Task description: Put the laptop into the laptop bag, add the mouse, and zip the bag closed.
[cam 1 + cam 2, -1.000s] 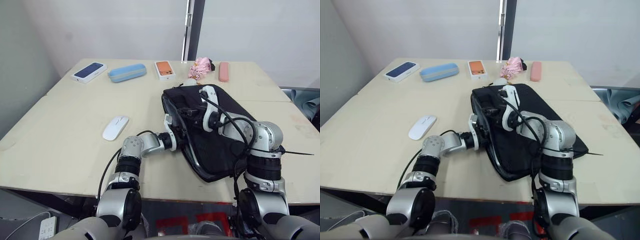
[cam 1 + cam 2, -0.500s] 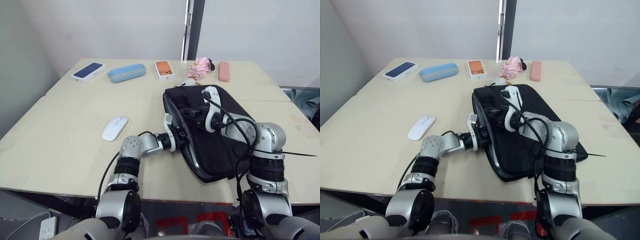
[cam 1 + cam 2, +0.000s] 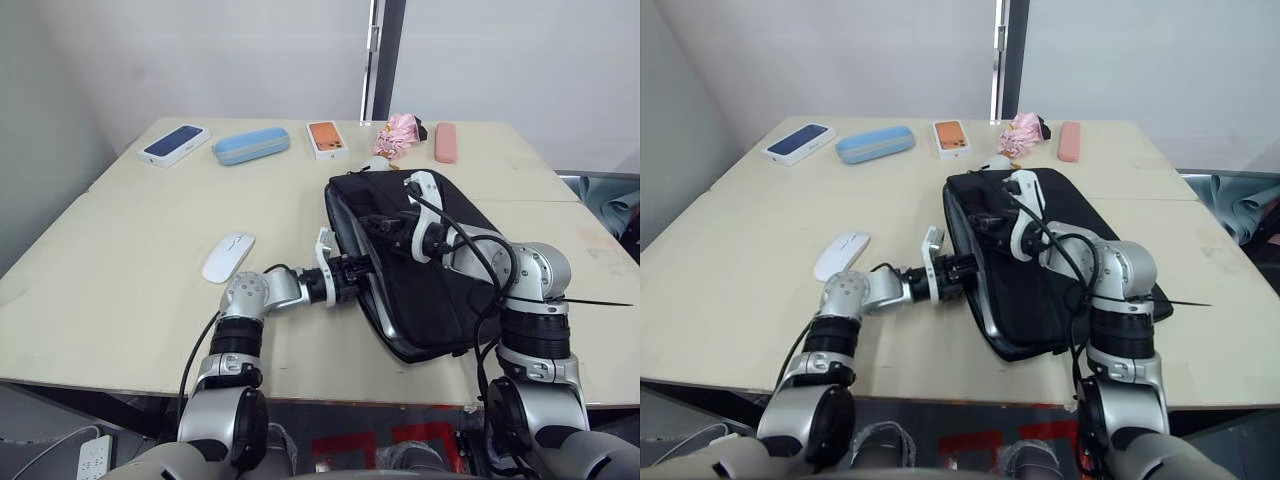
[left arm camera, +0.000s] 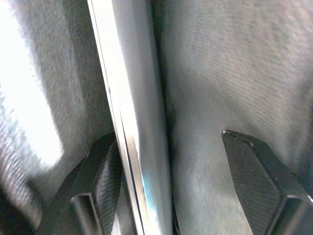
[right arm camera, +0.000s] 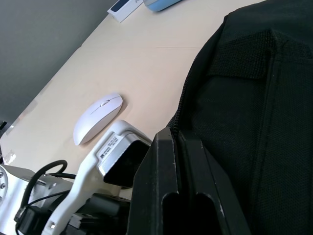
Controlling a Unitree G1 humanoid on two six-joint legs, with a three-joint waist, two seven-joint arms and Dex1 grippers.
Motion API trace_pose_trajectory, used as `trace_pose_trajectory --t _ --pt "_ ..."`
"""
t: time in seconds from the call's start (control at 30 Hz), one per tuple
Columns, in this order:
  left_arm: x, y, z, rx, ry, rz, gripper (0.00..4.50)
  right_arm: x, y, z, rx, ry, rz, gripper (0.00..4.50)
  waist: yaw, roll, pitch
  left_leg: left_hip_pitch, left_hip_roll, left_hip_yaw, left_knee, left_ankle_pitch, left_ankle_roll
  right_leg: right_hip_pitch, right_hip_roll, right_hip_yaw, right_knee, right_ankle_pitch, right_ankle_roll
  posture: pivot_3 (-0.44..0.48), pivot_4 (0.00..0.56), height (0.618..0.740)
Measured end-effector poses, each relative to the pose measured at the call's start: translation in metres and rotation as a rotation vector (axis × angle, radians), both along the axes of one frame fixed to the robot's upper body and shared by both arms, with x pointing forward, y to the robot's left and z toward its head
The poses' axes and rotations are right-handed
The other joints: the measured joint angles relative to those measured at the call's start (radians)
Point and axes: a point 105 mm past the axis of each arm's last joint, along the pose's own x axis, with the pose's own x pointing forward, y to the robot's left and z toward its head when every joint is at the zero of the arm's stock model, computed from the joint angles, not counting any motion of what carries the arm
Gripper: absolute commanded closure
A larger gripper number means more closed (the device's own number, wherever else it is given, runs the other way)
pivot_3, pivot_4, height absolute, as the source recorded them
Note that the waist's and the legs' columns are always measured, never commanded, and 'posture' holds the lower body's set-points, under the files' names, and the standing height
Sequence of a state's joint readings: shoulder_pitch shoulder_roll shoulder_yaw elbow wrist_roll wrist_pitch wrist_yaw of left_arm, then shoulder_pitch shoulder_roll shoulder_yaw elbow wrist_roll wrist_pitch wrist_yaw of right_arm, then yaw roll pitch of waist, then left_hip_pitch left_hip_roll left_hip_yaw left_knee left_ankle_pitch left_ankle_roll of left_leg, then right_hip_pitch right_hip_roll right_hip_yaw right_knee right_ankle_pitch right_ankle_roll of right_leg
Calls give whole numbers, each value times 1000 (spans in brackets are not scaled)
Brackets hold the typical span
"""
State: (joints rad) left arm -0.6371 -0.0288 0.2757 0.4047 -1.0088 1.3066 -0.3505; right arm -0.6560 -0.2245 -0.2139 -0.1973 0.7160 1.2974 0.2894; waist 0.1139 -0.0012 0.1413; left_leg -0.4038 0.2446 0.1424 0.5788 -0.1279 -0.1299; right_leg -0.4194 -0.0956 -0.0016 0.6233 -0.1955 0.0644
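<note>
Laptop (image 4: 142,127) sits edge-on between the left gripper's (image 3: 356,268) spread fingers (image 4: 100,188), inside the bag's (image 3: 430,270) open left side. Not clamped: one pad lies against the silver edge, the other stands apart, with grey lining on both sides. Looks nearly seated, only a thin bright rim showing along the bag's left edge. Judged step: pushing the last of it in.

Right gripper (image 3: 372,222) pinches the upper flap beside the zip near the bag's far left corner, fingers (image 5: 168,196) pressed together on the fabric, holding the mouth open.

For a clean finish, best to:
- keep the right pinch firm and raised so the flap cannot drop onto the left fingers;
- press the edge square to the right, flat along the table (image 3: 120,250), without tilting, so no corner catches the zip teeth;
- stop once the rim sits below the zip line, then draw the left fingers straight out to the left, wide enough not to drag the laptop back.

Risk: pushing too hard could slide the whole bag right; the right hold ought to brace against that.

Mouse (image 3: 229,257) lies on bare table left of the bag, just far-left of the left forearm, within easy reach afterwards. Zip not yet closed. Far edge holds a phone (image 3: 177,141), blue case (image 3: 253,145), orange box (image 3: 328,138) and pink items (image 3: 404,130), well clear.
</note>
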Motion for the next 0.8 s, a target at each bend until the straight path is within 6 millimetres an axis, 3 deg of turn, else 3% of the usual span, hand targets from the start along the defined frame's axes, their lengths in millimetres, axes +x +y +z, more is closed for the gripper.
trace_pose_trajectory --t 0.27,0.43,0.57,0.8 --pt "-8 9 -3 19 8 -19 1257 1 -1 -2 1 7 -2 4500 0 0 0 0 0 0 0 0 0 0 0 0 0 0 0 0 150 740" --pt "-8 7 -3 13 8 -12 2806 2 -1 -5 0 20 -2 4500 -1 0 0 0 0 0 0 0 0 0 0 0 -1 0 0 0 150 740" --pt "-7 7 -3 10 16 -1 4339 2 -1 -5 0 20 -3 4500 -1 0 0 0 0 0 -1 0 0 0 0 0 -1 0 0 0 150 740" --pt "-7 8 -3 5 32 4 4364 2 2 -4 12 21 3 4500 -5 0 0 -1 0 0 -3 0 0 0 0 -1 -4 0 0 0 150 740"
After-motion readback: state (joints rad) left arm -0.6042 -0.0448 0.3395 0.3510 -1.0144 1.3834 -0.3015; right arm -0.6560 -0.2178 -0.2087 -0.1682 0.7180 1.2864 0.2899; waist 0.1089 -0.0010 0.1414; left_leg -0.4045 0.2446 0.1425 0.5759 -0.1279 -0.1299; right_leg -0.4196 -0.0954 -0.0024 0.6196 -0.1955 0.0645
